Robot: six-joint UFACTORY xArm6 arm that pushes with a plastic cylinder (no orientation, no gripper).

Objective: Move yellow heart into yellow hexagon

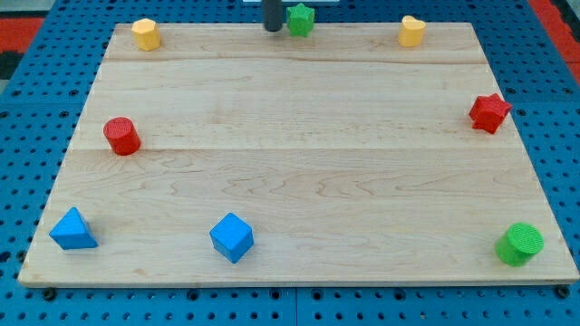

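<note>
1. Blue pegboard frames a pale wooden surface (299, 172) on all sides, with a strip of red showing at both upper corners of the view.
2. My rod is cut off by the view's top edge; only its dark lower end shows, and my tip (272, 29) sits at 12 o'clock on the surface.
3. No pincer exists on this rod, so no grip can be told.
4. Just beside my tip, at its 3 o'clock, stands the green star (301, 18), wholly in view just below the top edge.
5. At my tip's 3 o'clock, well apart, is the yellow heart (411, 30).
6. At my tip's 9 o'clock, equally far, is the yellow hexagon (145, 34).
7. Red cylinder (121, 136) sits at 9 o'clock, red star (489, 112) at 3 o'clock, blue triangle (73, 230) and blue cube (232, 237) at 7 o'clock, green cylinder (520, 244) at 4 o'clock.
</note>
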